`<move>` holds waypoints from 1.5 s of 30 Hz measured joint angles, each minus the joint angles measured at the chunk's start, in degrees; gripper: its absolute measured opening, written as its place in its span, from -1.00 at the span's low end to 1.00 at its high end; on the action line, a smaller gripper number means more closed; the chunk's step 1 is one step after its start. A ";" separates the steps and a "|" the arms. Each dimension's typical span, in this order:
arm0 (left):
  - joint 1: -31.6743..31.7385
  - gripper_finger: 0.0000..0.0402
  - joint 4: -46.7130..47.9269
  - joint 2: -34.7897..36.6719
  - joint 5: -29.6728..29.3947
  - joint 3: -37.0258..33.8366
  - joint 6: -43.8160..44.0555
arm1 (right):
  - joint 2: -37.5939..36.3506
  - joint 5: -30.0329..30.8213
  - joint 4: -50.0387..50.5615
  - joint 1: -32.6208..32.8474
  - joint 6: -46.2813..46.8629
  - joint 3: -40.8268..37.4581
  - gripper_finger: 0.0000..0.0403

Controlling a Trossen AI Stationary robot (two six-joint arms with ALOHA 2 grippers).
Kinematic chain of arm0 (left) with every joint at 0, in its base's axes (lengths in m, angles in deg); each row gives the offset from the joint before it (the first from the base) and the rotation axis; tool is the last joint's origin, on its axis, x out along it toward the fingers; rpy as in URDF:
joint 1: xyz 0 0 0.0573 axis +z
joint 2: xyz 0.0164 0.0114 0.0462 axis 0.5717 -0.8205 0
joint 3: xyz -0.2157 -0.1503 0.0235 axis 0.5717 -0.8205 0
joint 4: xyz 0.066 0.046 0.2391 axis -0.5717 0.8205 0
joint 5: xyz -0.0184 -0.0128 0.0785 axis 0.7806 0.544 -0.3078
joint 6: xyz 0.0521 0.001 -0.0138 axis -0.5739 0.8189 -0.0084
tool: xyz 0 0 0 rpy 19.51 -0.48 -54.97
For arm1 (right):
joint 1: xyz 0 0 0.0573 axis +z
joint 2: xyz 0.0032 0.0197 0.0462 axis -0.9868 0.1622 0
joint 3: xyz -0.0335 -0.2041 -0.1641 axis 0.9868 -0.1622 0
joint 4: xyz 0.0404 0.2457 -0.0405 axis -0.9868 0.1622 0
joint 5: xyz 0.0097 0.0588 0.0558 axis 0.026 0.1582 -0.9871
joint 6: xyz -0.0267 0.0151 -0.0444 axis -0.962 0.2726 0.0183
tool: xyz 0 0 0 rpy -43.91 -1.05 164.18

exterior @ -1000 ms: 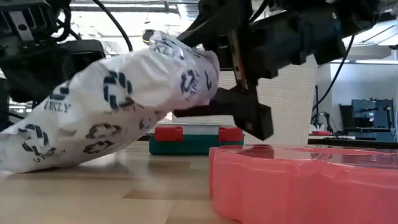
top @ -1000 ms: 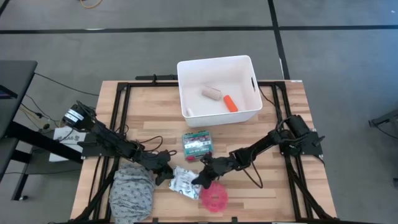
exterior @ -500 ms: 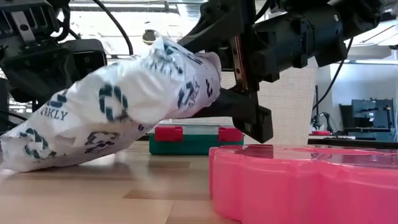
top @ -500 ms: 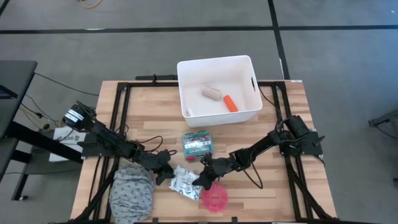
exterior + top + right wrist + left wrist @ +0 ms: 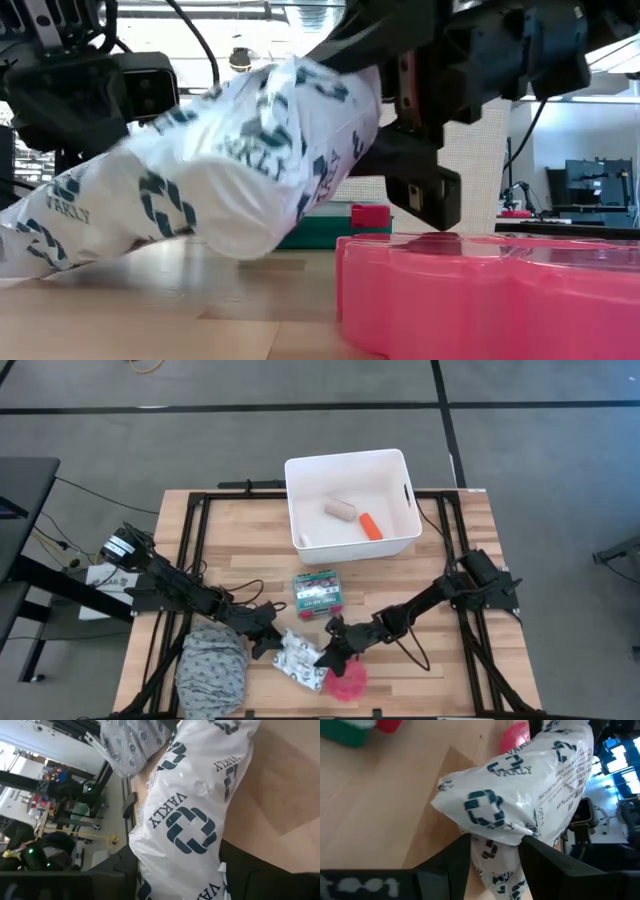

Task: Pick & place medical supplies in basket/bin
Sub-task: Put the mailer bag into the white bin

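The white packet with black print [image 5: 298,657] lies near the table's near edge, between my two grippers, and fills the left half of the low view [image 5: 220,170]. My left gripper [image 5: 268,644] is shut on its left end and my right gripper [image 5: 325,653] on its right end. The pink round disc [image 5: 345,680] lies flat just right of the packet. The green-and-red box [image 5: 316,592] rests flat farther in. The white bin [image 5: 398,543] stands at the far side, holding the beige roll [image 5: 340,510], orange tube [image 5: 370,525] and tiny white cylinder [image 5: 303,540]. My left gripper pinches the packet's left end [image 5: 496,836] between its two fingers [image 5: 457,855], slanting in from the table's left. That end stays low, close to the table top [image 5: 30,250]. My right gripper pinches the packet's right end [image 5: 182,850] between its two fingers [image 5: 247,865], slanting in from the right. This end is raised off the table [image 5: 330,110], so the packet tilts down toward the left.
A grey patterned cloth bundle [image 5: 212,670] lies at the near left corner, under the left arm. The pink disc [image 5: 480,290] sits right below my right gripper. Bare wood shows on the right half of the table [image 5: 450,660].
My right gripper has shifted a little toward the table's near edge, still holding the packet. The packet's raised right end has swung toward the near edge and its middle has bulged and turned, while its left end has stayed low at my left gripper.
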 joint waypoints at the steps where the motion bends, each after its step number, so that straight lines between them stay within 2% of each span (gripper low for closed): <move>1: 0.00 -0.25 -0.04 0.00 0.08 0.14 0.11 | -0.05 0.23 -0.17 0.45 0.02 0.00 -0.16; 7: 0.01 -0.25 0.15 0.00 2.87 0.37 3.01 | -0.06 2.11 -1.32 2.60 -0.13 -0.02 -0.21; 12: -0.25 -0.25 0.05 0.00 4.52 0.35 4.42 | -0.17 3.91 1.22 3.35 -0.71 -0.02 -0.15; 19: -0.31 -0.25 4.50 0.00 3.68 0.31 4.48 | -0.20 3.91 1.38 3.85 -0.38 -0.02 -0.20; 29: -1.11 -0.25 5.85 0.00 2.87 0.31 5.22 | -0.22 5.20 1.54 4.93 -2.42 -0.02 -0.18; 37: 0.84 -0.25 12.26 0.02 -4.09 0.31 3.83 | -0.79 6.00 -14.13 2.87 -12.13 -0.02 -0.18; 41: 0.98 -0.25 12.47 0.02 -4.10 0.33 2.46 | -4.05 5.72 -15.40 1.08 -20.44 -0.01 -0.19; 45: 0.98 -0.25 12.62 0.02 -4.39 0.33 1.36 | -9.15 8.38 -15.22 -1.65 -31.30 -0.02 -0.20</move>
